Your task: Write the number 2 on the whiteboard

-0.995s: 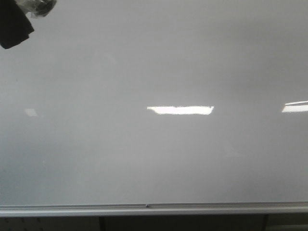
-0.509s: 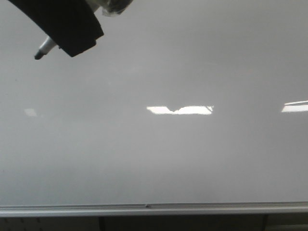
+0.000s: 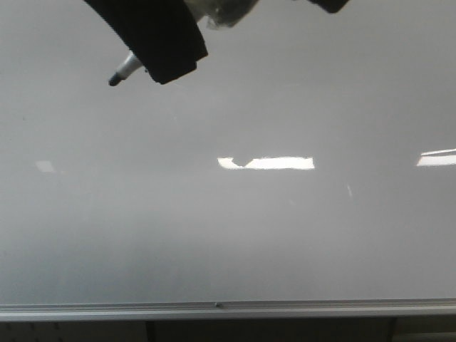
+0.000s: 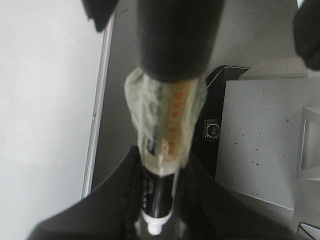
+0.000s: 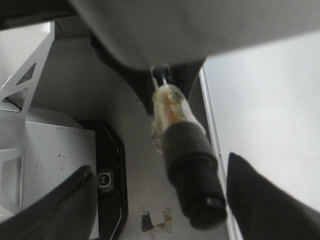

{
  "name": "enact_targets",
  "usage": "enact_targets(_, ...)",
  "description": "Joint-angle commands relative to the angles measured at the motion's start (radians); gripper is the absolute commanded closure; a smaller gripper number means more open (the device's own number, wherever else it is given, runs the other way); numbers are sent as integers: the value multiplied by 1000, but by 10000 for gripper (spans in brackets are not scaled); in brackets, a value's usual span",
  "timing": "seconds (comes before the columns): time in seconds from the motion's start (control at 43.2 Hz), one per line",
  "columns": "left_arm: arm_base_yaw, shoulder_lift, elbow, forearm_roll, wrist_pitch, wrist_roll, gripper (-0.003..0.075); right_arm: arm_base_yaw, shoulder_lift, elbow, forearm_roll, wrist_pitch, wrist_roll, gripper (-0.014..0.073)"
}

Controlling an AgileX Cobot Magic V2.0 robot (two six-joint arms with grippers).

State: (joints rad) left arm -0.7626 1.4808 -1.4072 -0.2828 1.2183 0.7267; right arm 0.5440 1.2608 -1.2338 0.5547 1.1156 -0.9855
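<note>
The whiteboard (image 3: 228, 235) fills the front view, with its silver rail (image 3: 228, 308) along the lower edge. No number 2 shows on it. My left gripper (image 3: 160, 43) is at the top left, shut on a marker (image 3: 125, 69) whose dark tip points down-left in front of the board. In the left wrist view the fingers (image 4: 115, 205) clamp the marker's black barrel (image 4: 157, 195), and a taped section leads to a thick black end. In the right wrist view my right gripper (image 5: 160, 172) is open, its fingers (image 5: 70, 205) on either side of that thick black end (image 5: 195, 185), apart from it.
Bright light reflections (image 3: 265, 163) lie across the board's middle and at the right edge (image 3: 436, 158). A dark shape (image 3: 328, 3) cuts the top edge. Below the board are a grey speckled plate (image 4: 260, 140) and a black unit with a lens (image 5: 103, 179).
My left gripper has moved right along the top of the front view, carrying the marker. The marker tip came into view, and a dark shape appeared at the top right.
</note>
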Motion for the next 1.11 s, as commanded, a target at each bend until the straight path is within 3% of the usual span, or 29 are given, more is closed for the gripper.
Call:
enact_targets(0.0, -6, 2, -63, -24, -6, 1, 741, 1, -21, -37, 24, -46, -15, 33)
enact_targets(0.255, -59, 16, -70, -1, -6, 1, 741, 1, -7, -37, 25, -84, -13, 43)
enact_targets(0.44, -74, 16, -70, 66, 1, -1, 741, 1, -4, -38, 25, -40, -12, 192)
enact_targets(0.694, -74, 16, -70, 72, 2, -3, 741, 1, -4, -38, 25, -21, -12, 273)
enact_targets(0.995, -74, 16, -70, 72, -1, -3, 739, 1, -4, -38, 25, -44, 6, 478)
enact_targets(1.088, -74, 16, -70, 72, -1, -3, 693, 1, -4, -38, 25, -44, 6, 538)
